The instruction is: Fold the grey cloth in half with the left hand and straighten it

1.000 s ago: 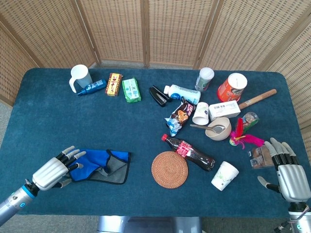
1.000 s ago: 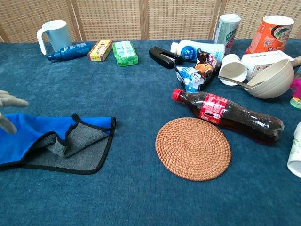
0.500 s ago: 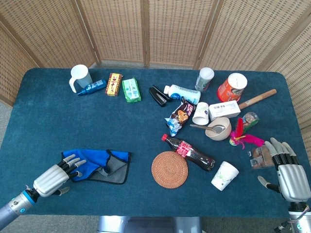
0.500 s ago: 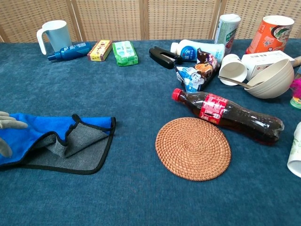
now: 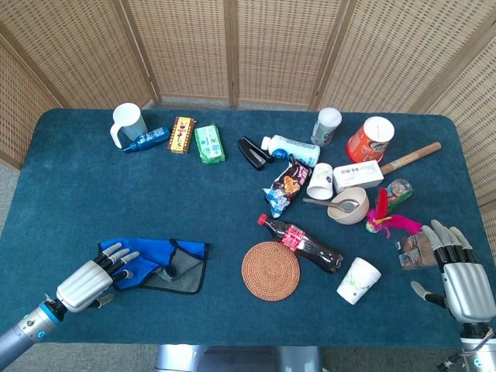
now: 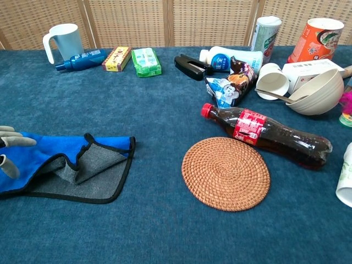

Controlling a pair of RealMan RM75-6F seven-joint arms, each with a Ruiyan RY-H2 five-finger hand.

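The cloth (image 5: 159,263) (image 6: 77,168), grey on one face and blue on the other with black trim, lies folded and rumpled near the table's front left. A blue flap covers most of it and a grey corner is turned up at its right. My left hand (image 5: 93,277) (image 6: 8,148) lies at the cloth's left end with fingers spread, fingertips over the blue part, holding nothing. My right hand (image 5: 457,271) is held above the table's front right, fingers apart, holding nothing.
A woven coaster (image 5: 270,270) and a cola bottle (image 5: 301,242) lie right of the cloth. A paper cup (image 5: 358,280), bowl (image 5: 349,205), snack bag (image 5: 285,186), cans and boxes crowd the right. A white mug (image 5: 128,124) and packets stand at the back left.
My left hand came down a little and edged slightly further over the cloth's left end. The cloth and the right hand stayed put.
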